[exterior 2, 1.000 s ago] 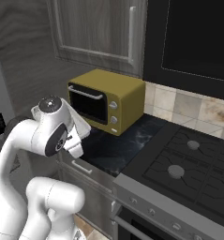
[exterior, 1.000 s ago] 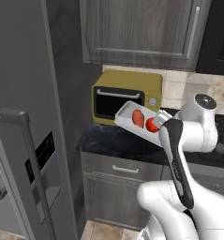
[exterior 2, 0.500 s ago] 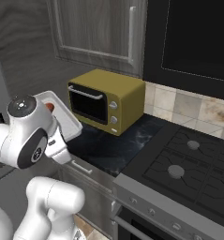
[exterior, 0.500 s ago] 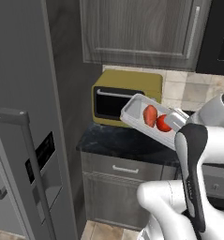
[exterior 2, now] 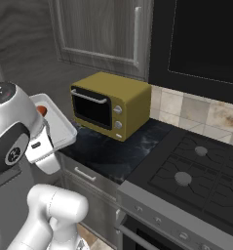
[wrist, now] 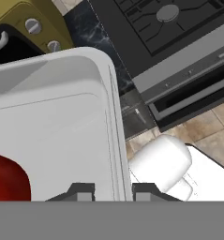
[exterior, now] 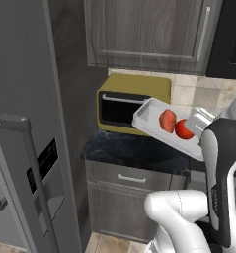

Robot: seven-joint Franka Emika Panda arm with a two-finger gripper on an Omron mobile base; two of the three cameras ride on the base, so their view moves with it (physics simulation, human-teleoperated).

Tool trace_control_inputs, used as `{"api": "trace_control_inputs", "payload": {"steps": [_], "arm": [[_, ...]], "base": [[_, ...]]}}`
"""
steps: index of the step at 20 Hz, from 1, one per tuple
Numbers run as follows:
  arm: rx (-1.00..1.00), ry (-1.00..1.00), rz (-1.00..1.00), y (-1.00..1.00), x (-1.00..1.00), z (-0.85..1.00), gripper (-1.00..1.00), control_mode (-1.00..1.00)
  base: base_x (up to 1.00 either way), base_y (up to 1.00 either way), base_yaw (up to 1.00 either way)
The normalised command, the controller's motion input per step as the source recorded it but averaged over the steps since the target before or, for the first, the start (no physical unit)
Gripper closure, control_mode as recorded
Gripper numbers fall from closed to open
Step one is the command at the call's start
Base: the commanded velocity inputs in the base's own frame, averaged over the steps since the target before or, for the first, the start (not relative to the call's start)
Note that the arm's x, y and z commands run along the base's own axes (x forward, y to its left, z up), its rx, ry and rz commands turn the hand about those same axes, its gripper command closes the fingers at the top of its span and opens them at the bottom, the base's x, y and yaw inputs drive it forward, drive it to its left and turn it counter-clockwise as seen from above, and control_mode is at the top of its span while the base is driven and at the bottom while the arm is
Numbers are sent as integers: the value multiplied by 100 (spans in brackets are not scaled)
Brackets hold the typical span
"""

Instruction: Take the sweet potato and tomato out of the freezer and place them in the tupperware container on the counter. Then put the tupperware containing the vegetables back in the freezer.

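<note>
The white tupperware container (exterior: 156, 121) hangs in the air in front of the microwave, above the black counter (exterior: 134, 150), and slopes down to the right. In it lie the oblong sweet potato (exterior: 167, 120) and the round tomato (exterior: 184, 129), side by side. My gripper (exterior: 200, 121) is shut on the container's right rim. In the hand view the gripper (wrist: 113, 192) has its fingertips (wrist: 83, 191) on either side of the container's rim (wrist: 114, 117), and a red vegetable (wrist: 8, 180) shows at the lower left. The grey freezer (exterior: 20, 113) stands at the left.
A mustard-yellow microwave (exterior: 132, 99) stands on the counter behind the container, also seen as the microwave (exterior 2: 110, 105). Grey wall cabinets (exterior: 149, 34) hang above. A stove top (exterior 2: 196, 168) lies to the right. The freezer's bar handle (exterior: 35, 183) juts out at the lower left.
The arm has swung up and over, its upper part moving left in the right base view. The held container has drifted slightly right in the left base view and now tilts less.
</note>
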Motion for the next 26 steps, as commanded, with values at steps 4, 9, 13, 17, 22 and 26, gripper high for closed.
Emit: {"api": "trace_control_inputs", "payload": {"steps": [4,9,13,17,22,26], "arm": [[0,0,0,0,-74,27,100,-100],[0,0,0,0,-71,16,100,-100],[0,0,0,0,-52,5,100,-100],[0,0,0,0,-11,0,100,100],[0,0,0,0,0,0,100,100],[0,0,0,0,0,0,100,100]], "base": [[0,0,0],[0,0,0],[0,0,0],[-37,1,0],[-70,29,-2],[-89,72,-11]]}}
